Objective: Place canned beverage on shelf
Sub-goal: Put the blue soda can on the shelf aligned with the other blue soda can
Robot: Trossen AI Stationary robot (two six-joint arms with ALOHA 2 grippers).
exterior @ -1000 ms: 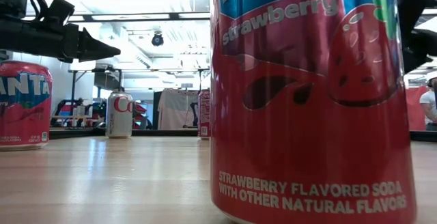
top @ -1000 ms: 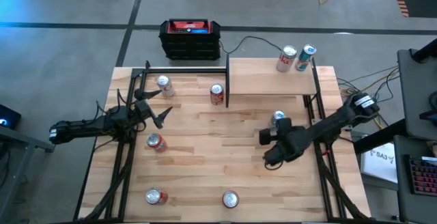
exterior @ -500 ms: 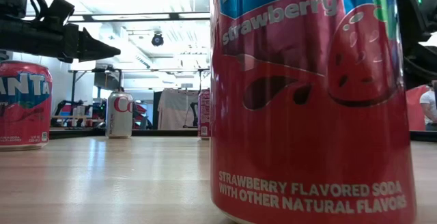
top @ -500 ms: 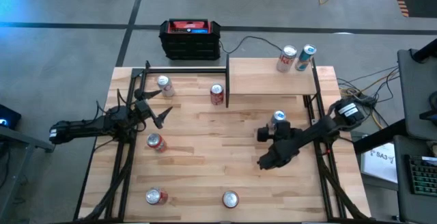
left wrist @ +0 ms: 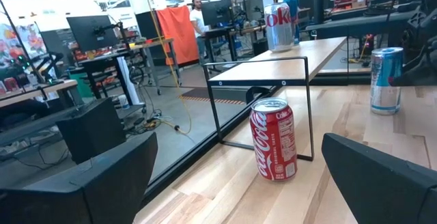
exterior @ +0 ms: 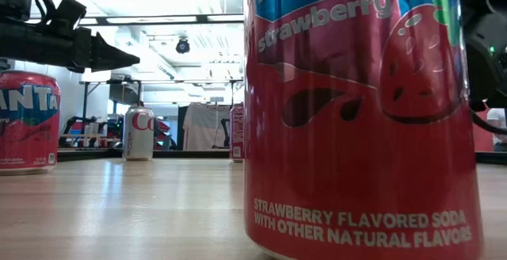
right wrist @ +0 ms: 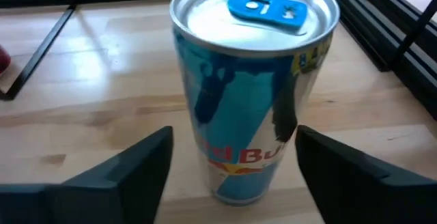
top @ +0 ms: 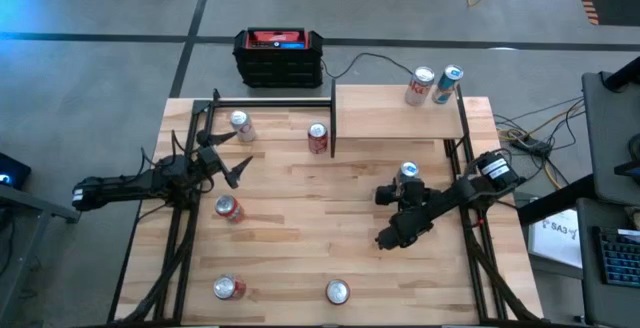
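A slim blue-and-silver can (right wrist: 254, 87) stands upright on the wooden tabletop (top: 330, 238), in front of the shelf (top: 395, 115). My right gripper (right wrist: 233, 142) is open, slanting down at the can (top: 407, 172) from the near side. One finger stands close on each side of the can's lower half, and a thin gap shows on both sides. Two cans (top: 432, 85) stand on the shelf's right end. My left gripper (top: 237, 156) waits open over the table's left side, pointing level toward a red cola can (left wrist: 274, 148).
A red can (top: 318, 138) and a silver can (top: 240, 125) stand at the far left. Red cans stand at mid-left (top: 229, 208) and near the front edge (top: 229, 288) (top: 337, 291). A black-and-red box (top: 279, 55) sits beyond the table. Black frame rails (top: 470, 183) run along both sides.
My right gripper has come down and tipped further downward at the blue-and-silver can, which has stayed standing where it was.
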